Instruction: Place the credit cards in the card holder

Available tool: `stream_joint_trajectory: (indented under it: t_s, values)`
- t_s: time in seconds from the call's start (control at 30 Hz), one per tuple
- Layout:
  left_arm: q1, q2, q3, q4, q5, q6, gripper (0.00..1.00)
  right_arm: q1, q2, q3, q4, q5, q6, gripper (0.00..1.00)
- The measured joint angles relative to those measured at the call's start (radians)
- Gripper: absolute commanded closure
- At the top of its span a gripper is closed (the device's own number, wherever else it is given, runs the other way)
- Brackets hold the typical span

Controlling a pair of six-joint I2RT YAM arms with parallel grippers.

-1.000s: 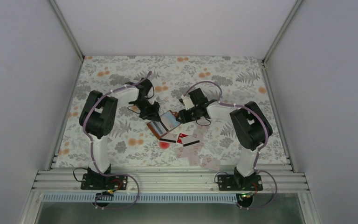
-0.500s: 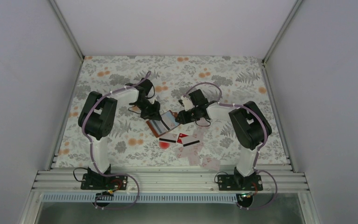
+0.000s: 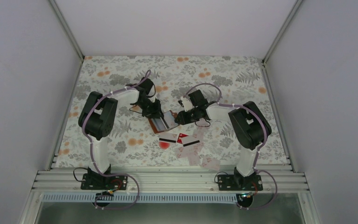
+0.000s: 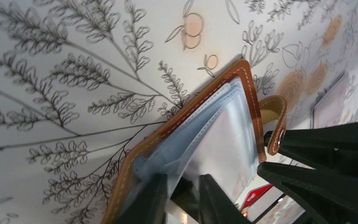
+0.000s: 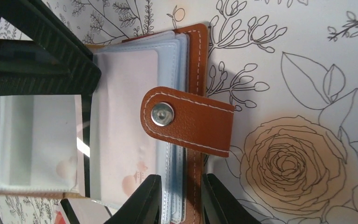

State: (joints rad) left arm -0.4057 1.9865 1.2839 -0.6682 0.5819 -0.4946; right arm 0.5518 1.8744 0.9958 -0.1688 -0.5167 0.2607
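Comparing with a second ago, the card holder [image 3: 165, 122] is seen folded narrower, and the left gripper [image 4: 182, 183] has been brought in against it. Its leather edge and sleeves are pinched by the right gripper [image 5: 181, 179]. The left fingers are nearly pressed together at a clear sleeve, though a grip cannot be told. The other credit cards [image 3: 192, 143] lie just beside the card holder, toward the arm bases, and one with a dark stripe is already in the sleeves, so loading is judged begun.

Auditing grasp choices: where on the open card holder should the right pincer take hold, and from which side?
Probably take the card holder by its stitched brown cover and sleeve stack together, at the edge beside the snap tab, coming from the tab side. That half is a thin slab the right pincer can straddle; the left pincer crowds the other half.
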Motion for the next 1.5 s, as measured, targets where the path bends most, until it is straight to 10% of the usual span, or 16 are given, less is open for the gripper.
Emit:
stream_joint_trajectory:
  t_s: [0.33, 0.8, 0.97, 1.23, 1.5]
  values:
    - [-0.013, -0.015, 0.015, 0.014, -0.037, -0.013, 0.41, 0.014, 0.0, -0.003, -0.008, -0.016, 0.001, 0.78]
    - [-0.037, -0.062, 0.069, -0.165, -0.283, 0.008, 0.22, 0.018, -0.003, 0.013, -0.057, -0.008, -0.009, 0.78]
    - [-0.072, -0.109, 0.125, -0.219, -0.343, 0.008, 0.3, 0.021, -0.016, 0.014, -0.095, 0.005, -0.012, 0.78]
    - [-0.174, -0.167, 0.145, -0.242, -0.375, -0.029, 0.71, 0.022, -0.066, 0.052, -0.147, 0.02, -0.012, 0.78]
    - [-0.179, -0.17, -0.008, -0.224, -0.39, -0.069, 0.82, 0.022, -0.078, 0.094, -0.142, -0.006, -0.015, 0.77]
